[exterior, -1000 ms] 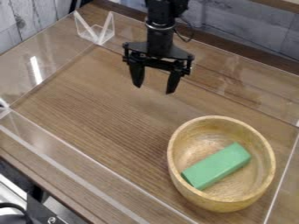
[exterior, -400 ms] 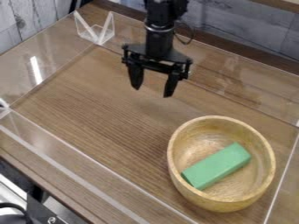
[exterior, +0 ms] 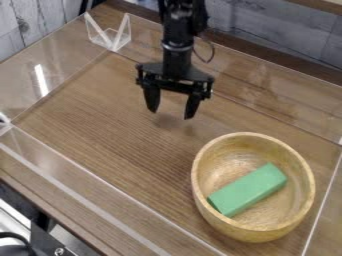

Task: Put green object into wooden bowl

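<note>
The green object [exterior: 249, 189] is a flat bright green block lying inside the wooden bowl [exterior: 214, 158], a wide light tan bowl at the lower right of the table. My gripper [exterior: 171, 105] hangs pointing down over the bare wood, up and to the left of the bowl. Its dark fingers stand apart, open, with nothing between them. It is well clear of the bowl and the block.
A clear plastic wall [exterior: 40, 80] rings the wooden tabletop [exterior: 107, 130]. A small clear folded stand [exterior: 107, 32] sits at the back left. The arm's black column rises from the gripper toward the top edge.
The gripper has sunk toward the table and shifted slightly left in the picture. It stayed open. Block and bowl have not moved.
</note>
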Controlling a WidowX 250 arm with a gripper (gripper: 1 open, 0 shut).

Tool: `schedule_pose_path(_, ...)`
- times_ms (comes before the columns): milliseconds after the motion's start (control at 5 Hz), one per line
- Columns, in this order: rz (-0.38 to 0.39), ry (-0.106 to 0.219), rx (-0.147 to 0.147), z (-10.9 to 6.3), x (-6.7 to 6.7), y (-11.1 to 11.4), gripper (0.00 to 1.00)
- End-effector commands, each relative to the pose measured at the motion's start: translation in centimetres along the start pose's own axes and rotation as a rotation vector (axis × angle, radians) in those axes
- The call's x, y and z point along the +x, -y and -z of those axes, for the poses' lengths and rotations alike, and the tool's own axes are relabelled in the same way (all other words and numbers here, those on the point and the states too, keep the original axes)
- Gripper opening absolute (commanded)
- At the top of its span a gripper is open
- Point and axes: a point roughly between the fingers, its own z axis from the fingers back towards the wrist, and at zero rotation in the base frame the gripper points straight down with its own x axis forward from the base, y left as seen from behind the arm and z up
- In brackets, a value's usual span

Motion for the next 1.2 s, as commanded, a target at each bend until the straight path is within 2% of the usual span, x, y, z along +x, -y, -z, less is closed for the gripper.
schedule_pose_path(0, 0.062, 0.05, -0.026, -1.8, 1.5, 0.3, 1.0)
schedule_pose_path(200, 0.139, 0.059, -0.044, -2.6, 2.1, 0.7, 1.0)
schedule_pose_path(600, 0.165, 0.062, -0.04, -6.4, 1.6, 0.5, 1.0)
schedule_pose_path(800, 0.103, 0.061, -0.035, -7.0, 1.5, 1.5, 1.0)
schedule_pose_path(1000, 0.075, 0.05, -0.033, -7.1, 1.6, 2.3, 1.0)
